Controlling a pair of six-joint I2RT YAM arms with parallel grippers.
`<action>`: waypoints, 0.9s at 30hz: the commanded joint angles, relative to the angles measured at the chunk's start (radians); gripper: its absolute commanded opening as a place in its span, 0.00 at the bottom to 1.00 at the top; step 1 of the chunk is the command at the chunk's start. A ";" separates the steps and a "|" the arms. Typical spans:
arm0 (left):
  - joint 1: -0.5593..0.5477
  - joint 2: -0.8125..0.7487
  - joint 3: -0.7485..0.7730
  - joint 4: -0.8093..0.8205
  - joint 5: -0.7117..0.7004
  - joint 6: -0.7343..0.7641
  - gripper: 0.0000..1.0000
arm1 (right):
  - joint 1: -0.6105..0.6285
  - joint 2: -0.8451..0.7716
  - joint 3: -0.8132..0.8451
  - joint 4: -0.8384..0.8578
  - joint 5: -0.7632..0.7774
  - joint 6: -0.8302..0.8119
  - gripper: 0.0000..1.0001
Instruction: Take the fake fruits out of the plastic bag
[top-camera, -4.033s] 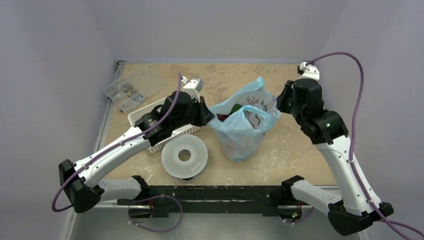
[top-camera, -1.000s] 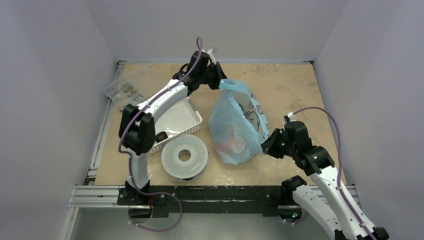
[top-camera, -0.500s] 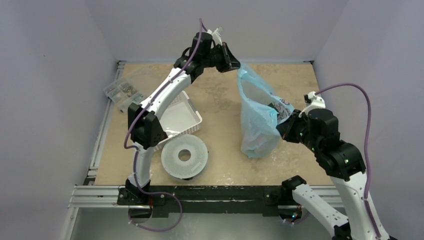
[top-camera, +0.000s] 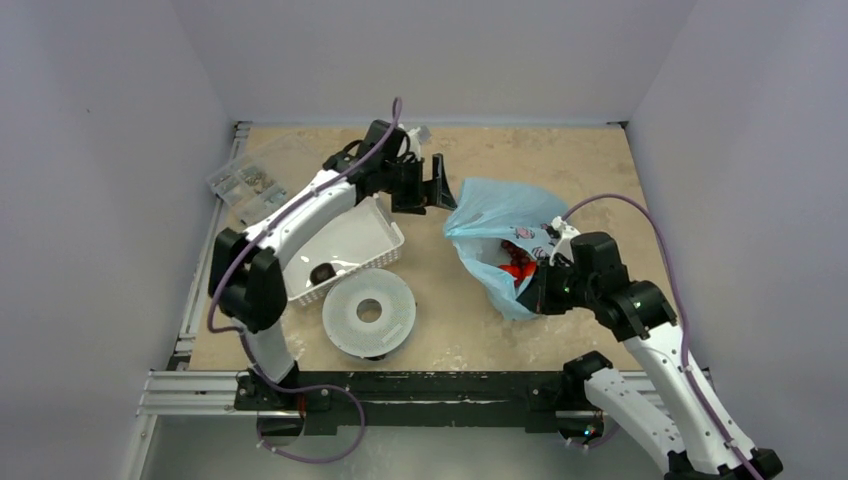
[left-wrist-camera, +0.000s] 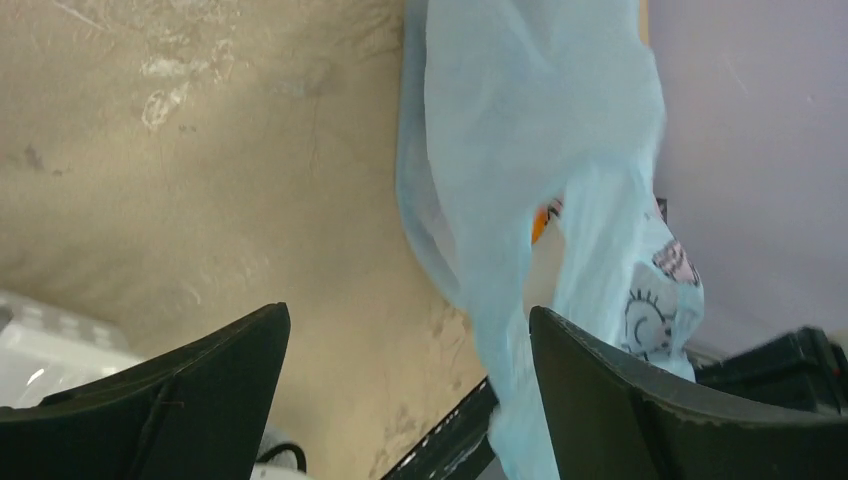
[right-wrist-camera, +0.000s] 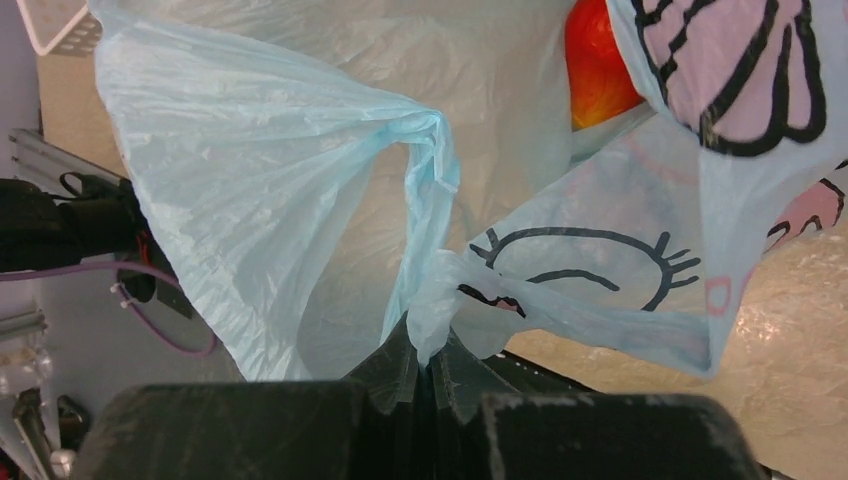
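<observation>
The light-blue plastic bag (top-camera: 500, 212) lies slumped on the table right of centre. Through its lower part show fake fruits: a red piece (top-camera: 516, 269) and dark grapes (top-camera: 512, 248). My left gripper (top-camera: 432, 186) hangs open just left of the bag's upper edge, holding nothing. In the left wrist view the bag (left-wrist-camera: 520, 150) hangs past the right finger (left-wrist-camera: 640, 410), and an orange piece (left-wrist-camera: 540, 222) peeks out. My right gripper (top-camera: 536, 296) is shut on a fold of the bag (right-wrist-camera: 250, 180) at its lower end. An orange-red fruit (right-wrist-camera: 598, 60) shows inside.
A white slotted basket (top-camera: 375, 212) stands left of the bag with a small dark thing (top-camera: 322, 271) in it. A round white perforated disc (top-camera: 368, 312) lies in front of the basket. A clear box of small parts (top-camera: 250, 180) sits at the far left.
My left gripper has let go of the bag's handle, opened and dropped lower. The bag has slumped from hanging upright. My right gripper moved down and left with its fold.
</observation>
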 joint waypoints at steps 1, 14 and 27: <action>0.001 -0.275 -0.106 0.029 -0.023 0.107 0.91 | 0.005 0.009 -0.026 0.087 -0.090 0.008 0.02; -0.331 -0.607 -0.543 0.292 -0.255 -0.069 0.96 | 0.014 0.047 -0.078 0.154 -0.122 0.009 0.15; -0.475 -0.394 -0.571 0.366 -0.462 -0.130 0.41 | 0.023 0.034 -0.058 0.071 0.027 0.084 0.24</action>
